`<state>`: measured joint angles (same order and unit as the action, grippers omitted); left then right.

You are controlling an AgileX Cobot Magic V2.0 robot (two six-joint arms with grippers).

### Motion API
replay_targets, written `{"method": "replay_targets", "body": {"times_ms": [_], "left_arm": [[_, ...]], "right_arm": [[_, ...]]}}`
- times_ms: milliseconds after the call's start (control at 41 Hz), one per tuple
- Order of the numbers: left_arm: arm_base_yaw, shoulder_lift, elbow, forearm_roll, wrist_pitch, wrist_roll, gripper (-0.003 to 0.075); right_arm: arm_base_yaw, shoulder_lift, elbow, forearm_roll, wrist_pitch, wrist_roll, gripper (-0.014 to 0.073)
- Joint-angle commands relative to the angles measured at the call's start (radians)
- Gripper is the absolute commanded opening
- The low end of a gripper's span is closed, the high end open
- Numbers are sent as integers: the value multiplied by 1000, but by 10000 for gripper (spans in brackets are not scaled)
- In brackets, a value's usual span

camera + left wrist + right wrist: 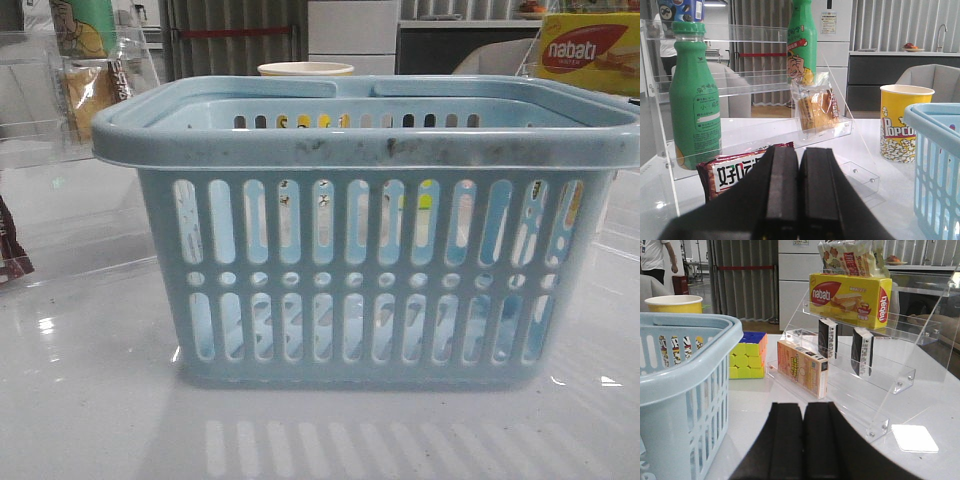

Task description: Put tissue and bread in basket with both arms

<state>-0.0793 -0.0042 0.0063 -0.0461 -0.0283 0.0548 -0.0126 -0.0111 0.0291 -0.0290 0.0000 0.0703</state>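
The pale-blue slotted basket (380, 150) fills the front view; it also shows in the left wrist view (940, 165) and the right wrist view (685, 385). The bread (815, 111), golden-brown in a clear wrapper, leans on a clear acrylic shelf beyond my left gripper (799, 156), which is shut and empty; it also shows in the front view (92, 92). Two small blackish tissue packs (827, 337) (861, 351) stand on another acrylic shelf beyond my right gripper (803, 410), which is shut and empty. Neither gripper shows in the front view.
Two green bottles (694, 100) (801, 40) stand on the left shelf, a red printed packet (732, 170) lies below. A popcorn cup (902, 122) stands beside the basket. The right shelf holds a yellow nabati box (850, 297) and an orange carton (802, 367); a colour cube (747, 355) sits nearby.
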Motion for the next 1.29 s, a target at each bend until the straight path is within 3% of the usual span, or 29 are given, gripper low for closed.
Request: {"method": "replay_targets", "body": {"times_ms": [0,537,902,1049,1268], "left_arm": [[-6,-17,7,-5,-85,-8,93],[-6,-17,7,-5,-85,-8,93],[-6,-17,7,-3,-97,-8,93],[-6,-17,-40,-22,-95,-8,93],[-6,17,-235,-20,-84,-8,93]], "right_arm": [[-3,-19,-5,2,-89,-3,38],[-3,-19,-5,1,-90,-3,38],[-3,-19,-11,1,-203,-3,38],[-3,-19,-81,1,-146,-3,38],[-3,18,-271,1,-13,-3,38]]}}
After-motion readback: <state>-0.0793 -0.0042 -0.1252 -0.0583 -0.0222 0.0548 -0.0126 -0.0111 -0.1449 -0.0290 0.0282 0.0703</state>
